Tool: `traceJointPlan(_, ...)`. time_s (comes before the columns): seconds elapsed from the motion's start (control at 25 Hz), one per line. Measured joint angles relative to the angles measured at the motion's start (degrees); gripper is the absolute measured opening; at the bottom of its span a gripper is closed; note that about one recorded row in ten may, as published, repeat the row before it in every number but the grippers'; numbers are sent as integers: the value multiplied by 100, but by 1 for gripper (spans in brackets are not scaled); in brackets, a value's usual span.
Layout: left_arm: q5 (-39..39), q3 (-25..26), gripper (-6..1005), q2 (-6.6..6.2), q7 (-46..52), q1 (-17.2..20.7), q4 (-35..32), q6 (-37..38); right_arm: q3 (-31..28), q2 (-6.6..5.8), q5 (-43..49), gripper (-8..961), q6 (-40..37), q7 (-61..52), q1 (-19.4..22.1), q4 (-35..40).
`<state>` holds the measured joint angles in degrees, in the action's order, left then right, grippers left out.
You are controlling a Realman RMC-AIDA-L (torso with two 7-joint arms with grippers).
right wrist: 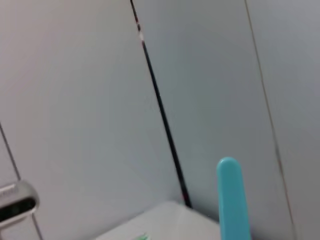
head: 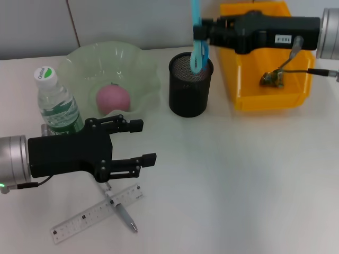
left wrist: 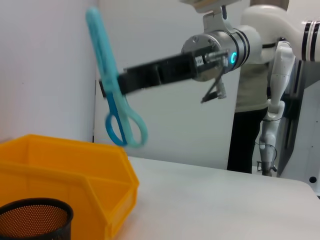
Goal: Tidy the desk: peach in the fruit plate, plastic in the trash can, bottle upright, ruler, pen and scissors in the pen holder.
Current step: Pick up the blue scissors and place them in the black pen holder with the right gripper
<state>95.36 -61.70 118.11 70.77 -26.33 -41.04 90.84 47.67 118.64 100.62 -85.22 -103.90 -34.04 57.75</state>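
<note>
Nearest, the left gripper hovers spread above the clear plastic ruler, while farther off the right gripper pinches the stiff, light turquoise plastic-handled scissors mid-shank, handles hanging over the black mesh pen holder

Bright, even overhead light; soft shadows under objects on the white desk; scissors blurred at upper centre-right.

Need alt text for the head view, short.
The right gripper holds blue scissors upright, handles down, over the black mesh pen holder. The open left gripper hovers near a ruler and pen; a peach sits in the green plate beside an upright bottle.
</note>
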Motion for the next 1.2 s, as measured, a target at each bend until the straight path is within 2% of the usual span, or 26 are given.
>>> traceJointPlan(0.16, 0, 49, 769, 14, 2, 6, 7, 2, 4, -28, -32, 254, 210, 354, -1, 90)
traceJointPlan(0.28, -1, 61, 768, 17, 1, 12, 9, -2, 37, -5, 53, 256, 480, 789, 39, 294)
traceJointPlan(0.6, -73, 138, 768, 33, -1, 33, 9, -42, 74, 36, 172, 260, 1072, 2802, 112, 526)
traceJointPlan(0.88, -148, 152, 769, 36, -52, 42, 9, -57, 129, 53, 143, 264, 1152, 4356, 208, 586)
traceJointPlan(1.2, -181, 149, 769, 36, -209, 35, 122, -73, 160, 88, 54, 269, 1384, 5301, 290, 572)
